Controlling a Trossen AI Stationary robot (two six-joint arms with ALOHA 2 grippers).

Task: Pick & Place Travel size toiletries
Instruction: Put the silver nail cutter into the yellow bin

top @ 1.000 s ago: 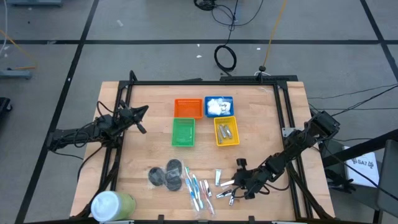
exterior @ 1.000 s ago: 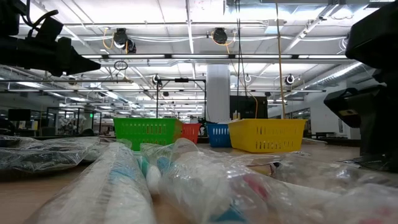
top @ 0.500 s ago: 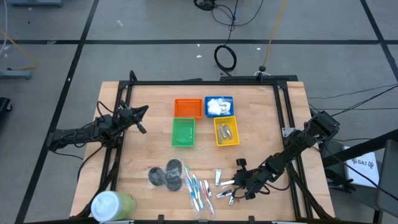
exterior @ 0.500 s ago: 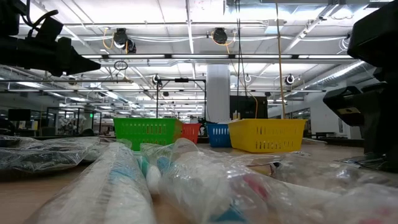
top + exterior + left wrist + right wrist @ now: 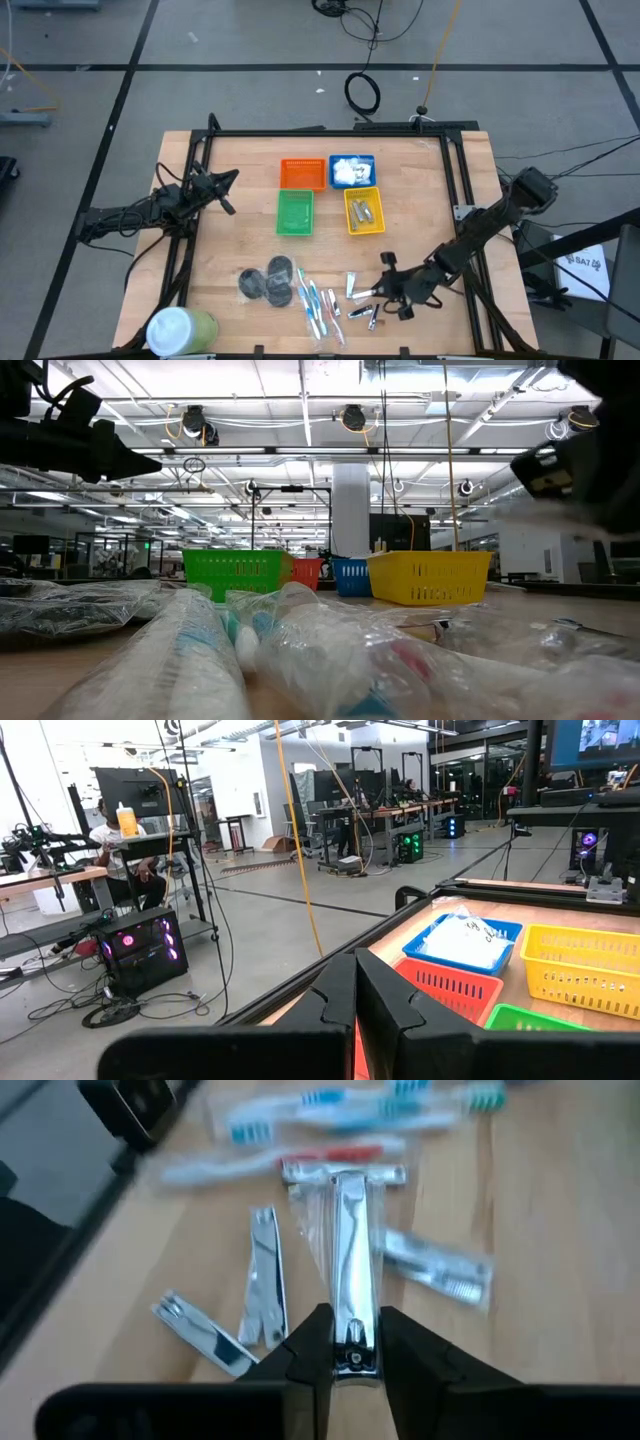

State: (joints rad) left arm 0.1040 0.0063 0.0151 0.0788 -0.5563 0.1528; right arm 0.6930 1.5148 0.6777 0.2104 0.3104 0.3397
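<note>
With the right gripper (image 5: 347, 1342) clamped on one clipper (image 5: 350, 1270) | step: pick | loose clippers (image 5: 262, 1285) just beside | next: carry to yellow basket (image 5: 364, 211) | left gripper (image 5: 355, 995) closed, empty, parked.

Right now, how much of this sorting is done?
Partly. White packets fill the blue basket and a few clippers lie in the yellow basket. The right gripper is shut on a silver clipper. More clippers, the toothbrushes and dark discs remain on the table. The left gripper, shut, waits beside the baskets.
</note>
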